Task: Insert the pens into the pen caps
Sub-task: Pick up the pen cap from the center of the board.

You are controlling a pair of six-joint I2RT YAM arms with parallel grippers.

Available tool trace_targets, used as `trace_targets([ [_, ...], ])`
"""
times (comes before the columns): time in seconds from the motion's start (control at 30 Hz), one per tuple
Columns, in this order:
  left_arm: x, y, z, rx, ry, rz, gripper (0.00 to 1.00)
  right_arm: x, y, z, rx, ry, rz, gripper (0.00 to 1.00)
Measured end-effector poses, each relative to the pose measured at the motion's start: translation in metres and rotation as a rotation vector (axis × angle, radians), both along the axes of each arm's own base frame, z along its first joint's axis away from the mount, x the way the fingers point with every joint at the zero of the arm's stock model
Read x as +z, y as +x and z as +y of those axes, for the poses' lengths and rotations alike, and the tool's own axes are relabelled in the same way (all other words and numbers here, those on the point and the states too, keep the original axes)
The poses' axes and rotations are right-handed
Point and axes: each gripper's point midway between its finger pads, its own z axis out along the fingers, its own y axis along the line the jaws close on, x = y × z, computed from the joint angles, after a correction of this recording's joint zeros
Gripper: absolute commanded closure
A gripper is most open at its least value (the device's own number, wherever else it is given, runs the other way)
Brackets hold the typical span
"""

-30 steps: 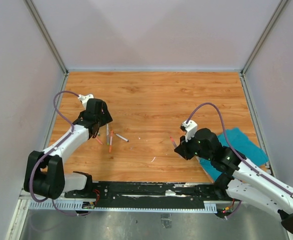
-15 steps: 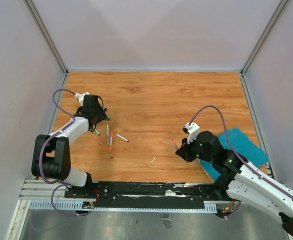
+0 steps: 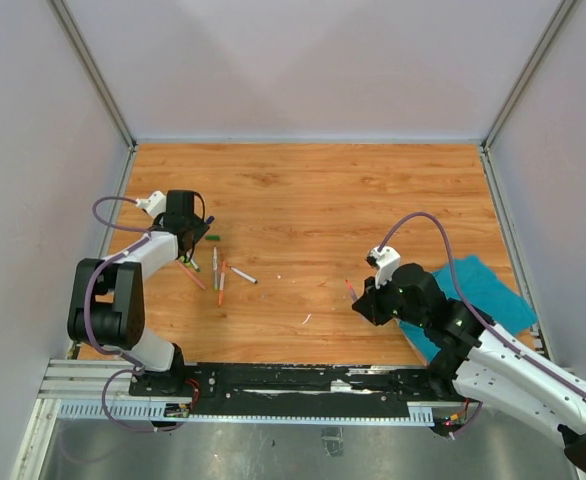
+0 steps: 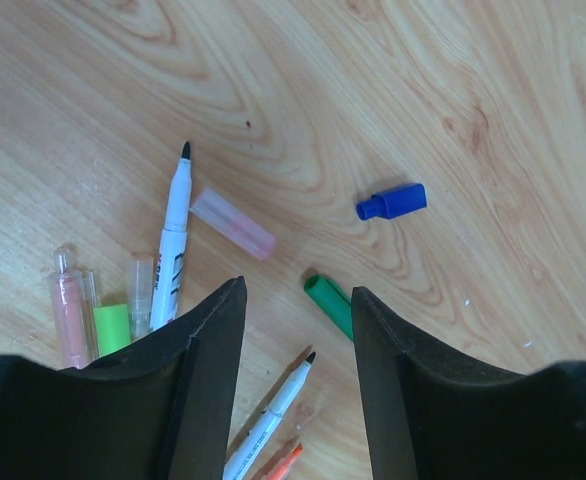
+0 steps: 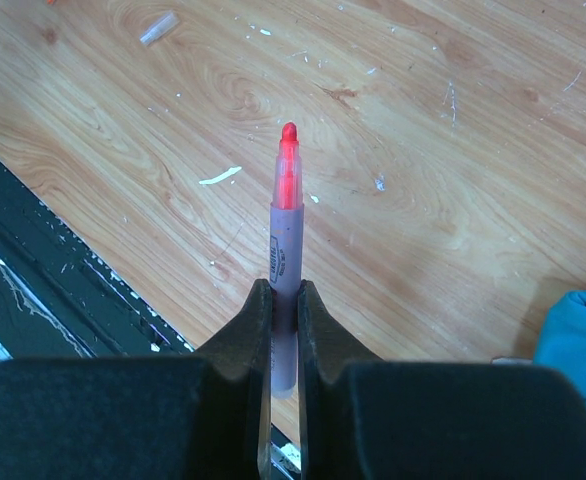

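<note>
My right hand (image 5: 284,292) is clamped on the red-tipped pen (image 5: 285,225) low on its barrel, with the tip pointing away from the hand. It sits over the table (image 5: 453,200), and the teal cloth (image 5: 578,340) is off to one side. The barrel looks light, stiff and smooth, so I judge it could pivot or slide back under an end push. A hold nearer the tip would steady it.

My left hand (image 4: 296,292) has its jaws partway apart, gripping nothing, over the green cap (image 4: 329,300). Farther out lie the blue cap (image 4: 393,201), a clear pink cap (image 4: 233,223) and a black-tipped pen (image 4: 175,235). The caps look tiny, hard and likely to roll. I'd pinch one across its middle, leaving the open end clear.
</note>
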Motion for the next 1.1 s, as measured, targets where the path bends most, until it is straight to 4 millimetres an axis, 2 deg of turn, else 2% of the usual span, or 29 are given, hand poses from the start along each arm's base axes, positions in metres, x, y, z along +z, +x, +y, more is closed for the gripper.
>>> trace_targets([
  [0.43,0.002,0.018,0.008,0.138,-0.044,-0.03,0.51,-0.006,0.0,-0.002,-0.024,-0.003,0.02,0.99],
  [1.1,-0.011,0.009,0.018,0.201,-0.035,0.018,0.52,-0.014,0.0,-0.003,-0.033,-0.013,0.032,0.99],
])
